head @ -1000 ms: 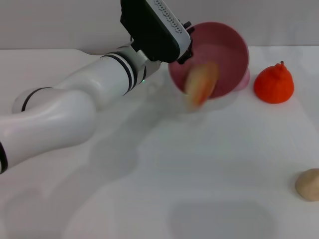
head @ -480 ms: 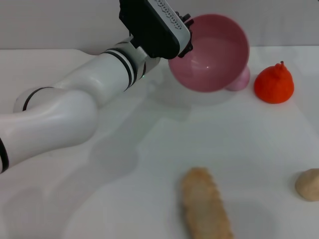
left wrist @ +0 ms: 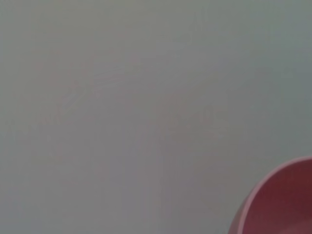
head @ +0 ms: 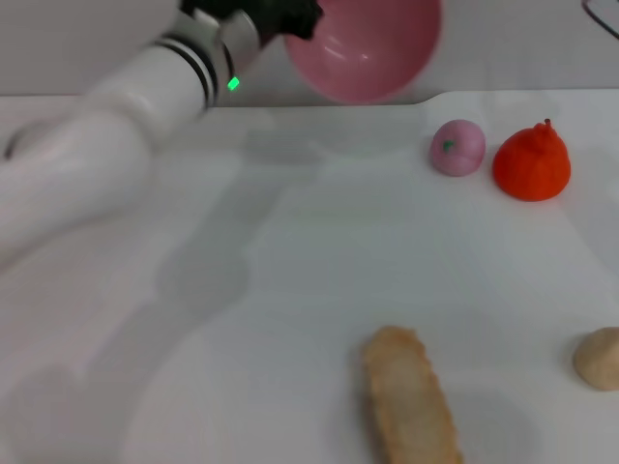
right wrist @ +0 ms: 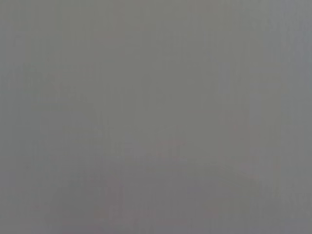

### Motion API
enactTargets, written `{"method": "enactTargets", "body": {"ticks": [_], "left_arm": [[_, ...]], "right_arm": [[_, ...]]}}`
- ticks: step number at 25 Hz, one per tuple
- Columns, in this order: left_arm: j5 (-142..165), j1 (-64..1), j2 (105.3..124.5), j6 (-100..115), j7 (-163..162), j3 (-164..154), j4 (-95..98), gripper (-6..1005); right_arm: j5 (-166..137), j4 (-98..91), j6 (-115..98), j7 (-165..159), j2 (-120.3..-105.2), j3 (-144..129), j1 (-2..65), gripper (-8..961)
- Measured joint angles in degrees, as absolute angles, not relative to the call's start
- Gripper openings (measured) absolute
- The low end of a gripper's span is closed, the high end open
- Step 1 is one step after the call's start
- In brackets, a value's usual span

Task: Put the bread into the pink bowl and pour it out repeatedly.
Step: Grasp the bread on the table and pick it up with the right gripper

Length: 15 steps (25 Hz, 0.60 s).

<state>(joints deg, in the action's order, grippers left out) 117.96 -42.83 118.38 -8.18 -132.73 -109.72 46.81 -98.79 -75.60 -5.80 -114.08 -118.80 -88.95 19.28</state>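
Your left gripper (head: 295,17) is up at the far edge of the table (head: 290,290), clamped on the rim of the pink bowl (head: 368,48), which hangs tilted in the air, its inside facing you. The bread (head: 410,401) lies flat on the table at the near edge, well apart from the bowl. Your right gripper doesn't show in any view.
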Motion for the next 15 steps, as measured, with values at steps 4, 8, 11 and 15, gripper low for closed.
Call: {"method": "enactTargets", "body": {"ticks": [4, 8, 11, 15], "left_arm": [[117.84, -43.83, 118.20, -1.42, -135.41, -102.03, 46.72, 42], [118.13, -46.47, 117.85, 15.54, -135.35, -87.49, 46.70, 42], [118.79, -48.21, 117.04, 26.69, -134.36, -79.46, 46.19, 42], [119.18, -49.32, 116.00, 34.44, -132.83, -74.00, 45.70, 42]], "right_arm": [[-98.78, -74.91, -5.80, -114.08, -118.82, -90.17, 19.20, 459], [-98.79, -74.68, -5.84, -114.09, -118.83, -91.23, 18.92, 458], [-98.78, -74.56, -6.72, -113.81, -118.85, -91.93, 18.47, 458], [-98.78, -74.06, -7.91, -112.48, -118.97, -92.69, 18.05, 457]]}}
